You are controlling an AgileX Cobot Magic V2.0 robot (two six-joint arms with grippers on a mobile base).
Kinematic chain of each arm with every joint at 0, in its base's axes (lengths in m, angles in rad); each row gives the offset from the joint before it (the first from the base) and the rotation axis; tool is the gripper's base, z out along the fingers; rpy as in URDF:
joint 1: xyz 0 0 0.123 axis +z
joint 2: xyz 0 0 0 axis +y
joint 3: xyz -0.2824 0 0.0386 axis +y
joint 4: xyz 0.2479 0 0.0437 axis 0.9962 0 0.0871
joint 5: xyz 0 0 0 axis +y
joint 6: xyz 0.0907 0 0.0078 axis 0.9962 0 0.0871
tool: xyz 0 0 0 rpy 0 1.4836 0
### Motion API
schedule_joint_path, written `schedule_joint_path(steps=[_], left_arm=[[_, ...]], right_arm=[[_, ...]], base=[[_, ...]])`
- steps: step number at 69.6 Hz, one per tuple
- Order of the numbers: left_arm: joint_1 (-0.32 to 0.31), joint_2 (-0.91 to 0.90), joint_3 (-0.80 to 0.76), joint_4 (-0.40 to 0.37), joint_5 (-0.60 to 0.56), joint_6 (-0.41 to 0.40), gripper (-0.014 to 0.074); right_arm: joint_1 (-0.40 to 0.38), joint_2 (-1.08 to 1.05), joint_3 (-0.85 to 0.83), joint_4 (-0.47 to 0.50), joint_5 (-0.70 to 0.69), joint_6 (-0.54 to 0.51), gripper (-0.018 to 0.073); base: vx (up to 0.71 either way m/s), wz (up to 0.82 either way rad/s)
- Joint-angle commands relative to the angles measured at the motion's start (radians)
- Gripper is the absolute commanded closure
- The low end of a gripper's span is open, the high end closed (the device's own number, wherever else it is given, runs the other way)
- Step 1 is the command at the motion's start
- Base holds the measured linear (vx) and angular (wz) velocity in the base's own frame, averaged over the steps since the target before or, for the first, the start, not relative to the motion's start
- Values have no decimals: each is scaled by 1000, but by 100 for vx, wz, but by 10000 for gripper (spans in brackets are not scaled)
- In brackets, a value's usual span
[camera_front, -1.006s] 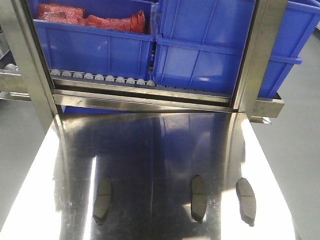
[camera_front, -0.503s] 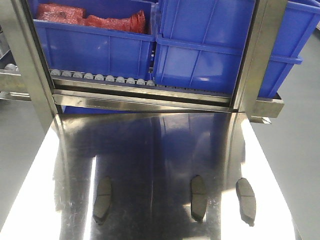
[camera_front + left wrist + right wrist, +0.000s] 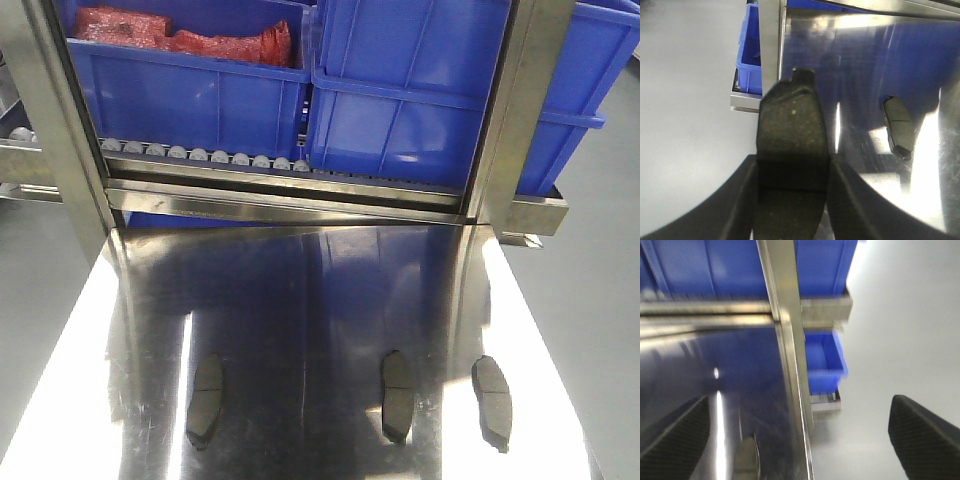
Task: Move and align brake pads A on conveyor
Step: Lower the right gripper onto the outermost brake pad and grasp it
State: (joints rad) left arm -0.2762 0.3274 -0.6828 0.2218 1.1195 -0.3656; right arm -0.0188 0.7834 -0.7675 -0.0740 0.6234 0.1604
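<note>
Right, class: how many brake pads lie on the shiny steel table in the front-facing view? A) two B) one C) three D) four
C: the front-facing view shows the left pad, the middle pad and the right pad lying apart on the steel table; the fourth pad is clamped in the left gripper, off the table.

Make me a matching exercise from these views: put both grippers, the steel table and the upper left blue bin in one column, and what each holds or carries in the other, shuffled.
Column one:
1. left gripper
2. right gripper
3. steel table
4. upper left blue bin

Column two:
a. red packets inside
b. open and empty
c. three brake pads lying on it
d. shut on a brake pad

Pairs: 1-d, 2-b, 3-c, 4-a.
</note>
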Motion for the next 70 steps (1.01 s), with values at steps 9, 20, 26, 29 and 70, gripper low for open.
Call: schedule_joint_path(steps=[9, 20, 26, 29, 70], left_arm=[[1, 14, -26, 19, -76, -8, 602], [1, 14, -26, 19, -76, -8, 602], [1, 14, -26, 19, -76, -8, 602], [1, 14, -26, 19, -76, -8, 602], [1, 14, -26, 19, -76, -8, 602]], right_arm=[[0, 199, -139, 0, 103, -17, -133], [0, 331, -173, 65, 174, -86, -121], [12, 394, -175, 126, 198, -117, -117], [29, 417, -175, 128, 209, -116, -115], [210, 777, -289, 128, 329, 3, -91]], base=[[0, 0], [0, 0], [0, 0], [0, 0], [0, 0]])
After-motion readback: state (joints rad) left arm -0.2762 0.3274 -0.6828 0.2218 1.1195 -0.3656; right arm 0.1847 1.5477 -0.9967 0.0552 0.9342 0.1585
